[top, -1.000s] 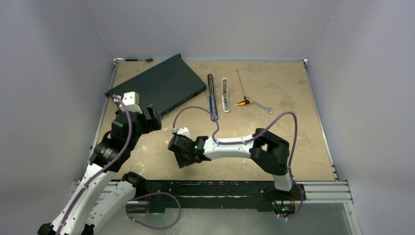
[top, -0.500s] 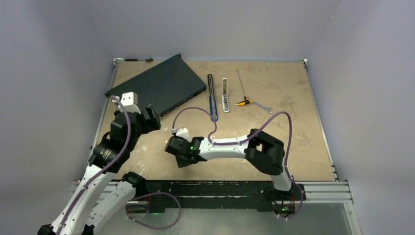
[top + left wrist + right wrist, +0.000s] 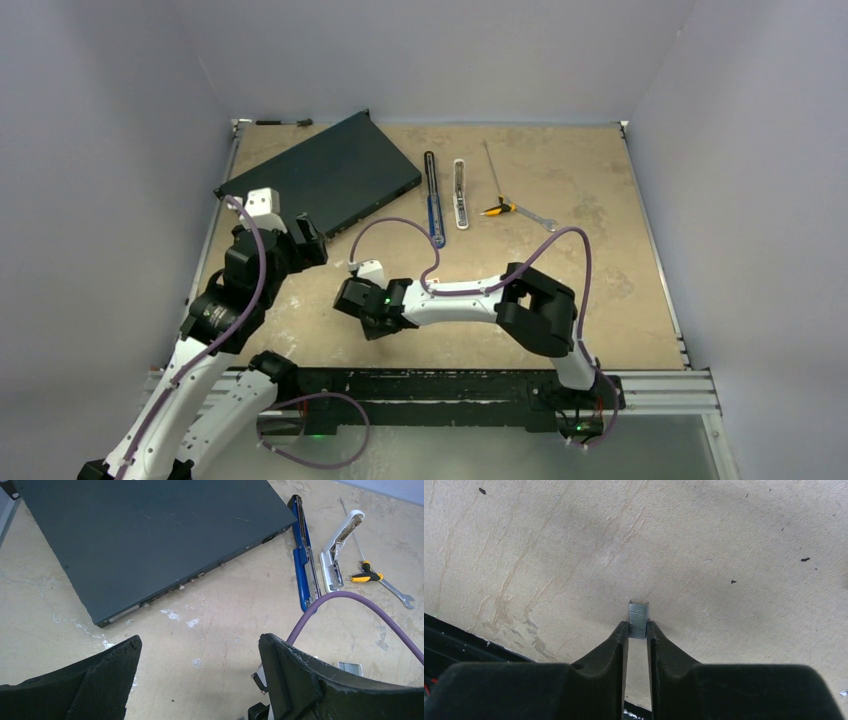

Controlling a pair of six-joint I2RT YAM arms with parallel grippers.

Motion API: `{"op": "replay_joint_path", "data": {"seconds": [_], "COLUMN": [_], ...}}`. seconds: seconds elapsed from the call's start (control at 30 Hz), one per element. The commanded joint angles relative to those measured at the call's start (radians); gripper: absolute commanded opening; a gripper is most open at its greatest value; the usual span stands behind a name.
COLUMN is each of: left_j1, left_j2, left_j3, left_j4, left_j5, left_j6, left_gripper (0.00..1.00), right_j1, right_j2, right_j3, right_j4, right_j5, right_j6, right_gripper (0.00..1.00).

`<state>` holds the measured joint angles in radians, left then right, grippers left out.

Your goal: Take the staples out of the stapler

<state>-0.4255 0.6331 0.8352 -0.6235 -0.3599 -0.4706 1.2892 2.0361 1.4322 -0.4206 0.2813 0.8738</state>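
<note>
Two staplers lie open at the back of the table: a black-and-blue one (image 3: 432, 198) (image 3: 305, 565) and a white-silver one (image 3: 460, 193) (image 3: 337, 555) side by side. My right gripper (image 3: 637, 629) (image 3: 362, 318) is low over the near middle of the table, shut on a small grey block of staples (image 3: 637, 620) pinched between its fingertips. My left gripper (image 3: 200, 652) (image 3: 312, 240) is open and empty, held above the table near the dark flat box.
A dark flat box (image 3: 320, 175) lies at the back left. A yellow-handled screwdriver (image 3: 497, 208) and a silver wrench (image 3: 538, 217) lie right of the staplers. A small white box (image 3: 348, 667) lies by the right arm. The black front rail (image 3: 454, 645) is close.
My right gripper has come down a little and closed. The left arm has barely moved.
</note>
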Motion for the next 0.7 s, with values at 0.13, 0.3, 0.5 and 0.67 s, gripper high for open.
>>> {"op": "replay_joint_path", "data": {"seconds": [0.13, 0.3, 0.5, 0.67], "left_j1": [0.007, 0.008, 0.008, 0.008], "left_j2": [0.002, 0.003, 0.004, 0.005], "left_j3": [-0.002, -0.003, -0.003, -0.003], "left_j4": [0.012, 0.012, 0.013, 0.013], "left_j5": [0.006, 0.007, 0.01, 0.012], "left_j6": [-0.002, -0.002, 0.0, 0.0], "left_gripper": [0.86, 0.86, 0.86, 0.86], "right_j1": [-0.001, -0.026, -0.103, -0.211], "right_j2": [-0.01, -0.135, -0.258, -0.407], "right_j3": [-0.01, -0.09, -0.207, -0.346], "right_j4": [-0.063, -0.027, -0.063, -0.079], "right_j5": [0.06, 0.054, 0.087, 0.109], "right_j6": [0.025, 0.02, 0.019, 0.009], "right_gripper": [0.16, 0.16, 0.16, 0.16]}}
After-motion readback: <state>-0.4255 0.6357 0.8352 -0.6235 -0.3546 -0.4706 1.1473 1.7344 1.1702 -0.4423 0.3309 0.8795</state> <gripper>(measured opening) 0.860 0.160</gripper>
